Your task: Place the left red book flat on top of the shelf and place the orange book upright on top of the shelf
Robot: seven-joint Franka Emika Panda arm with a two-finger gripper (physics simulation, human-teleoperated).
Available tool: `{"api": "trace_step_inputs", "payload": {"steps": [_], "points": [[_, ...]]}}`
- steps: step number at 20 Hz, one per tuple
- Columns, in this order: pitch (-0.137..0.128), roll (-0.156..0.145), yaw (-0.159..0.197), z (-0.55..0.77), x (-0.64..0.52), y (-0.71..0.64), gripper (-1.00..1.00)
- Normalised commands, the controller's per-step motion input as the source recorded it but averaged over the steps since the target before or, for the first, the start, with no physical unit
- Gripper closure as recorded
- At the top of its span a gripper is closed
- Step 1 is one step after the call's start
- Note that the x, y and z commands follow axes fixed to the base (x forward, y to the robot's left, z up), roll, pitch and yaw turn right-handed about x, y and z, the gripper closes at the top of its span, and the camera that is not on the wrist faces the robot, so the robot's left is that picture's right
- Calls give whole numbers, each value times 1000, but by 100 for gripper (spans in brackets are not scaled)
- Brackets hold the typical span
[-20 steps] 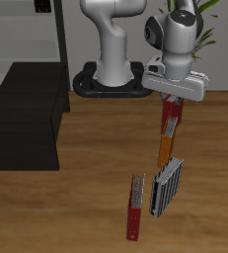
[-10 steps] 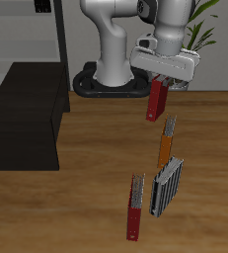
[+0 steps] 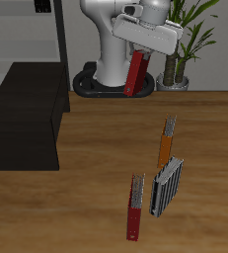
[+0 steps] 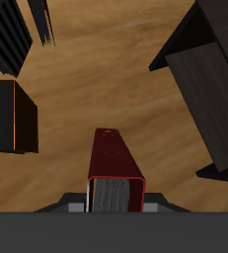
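Observation:
My gripper (image 3: 138,54) is shut on the left red book (image 3: 135,74), which hangs tilted from it high above the table, in front of the robot's base. From the wrist camera the same crimson book (image 4: 115,170) runs out from between my fingers. The shelf (image 3: 27,111) is a low black box with a flat bare top, off to one side and well below the book. The orange book (image 3: 166,144) stands upright on the table, nearer the front edge. The shelf's dark corner (image 4: 209,79) shows in the wrist view.
A grey striped book (image 3: 166,187) and a slim, longer red book (image 3: 134,209) stand near the table's front edge. A potted plant (image 3: 180,44) is at the back beside the robot's base (image 3: 111,84). Pale open-frame shelving (image 3: 32,30) rises behind the black shelf.
The gripper has lifted the red book up from beside the orange book and carried it back and toward the shelf's side. The book now hangs tilted.

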Motion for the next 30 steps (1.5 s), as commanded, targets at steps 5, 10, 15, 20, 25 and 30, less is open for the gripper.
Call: {"api": "trace_step_inputs", "payload": {"steps": [5,10,15,20,25,30], "points": [[-39,-90,22,362,-260,-422,100],[-30,-129,4,328,-219,-536,100],[-40,-148,35,223,-128,-609,100],[-36,-127,1,198,-131,-528,100],[-29,-112,-19,246,-229,-599,100],[-32,-80,-14,130,-181,-358,100]]}}
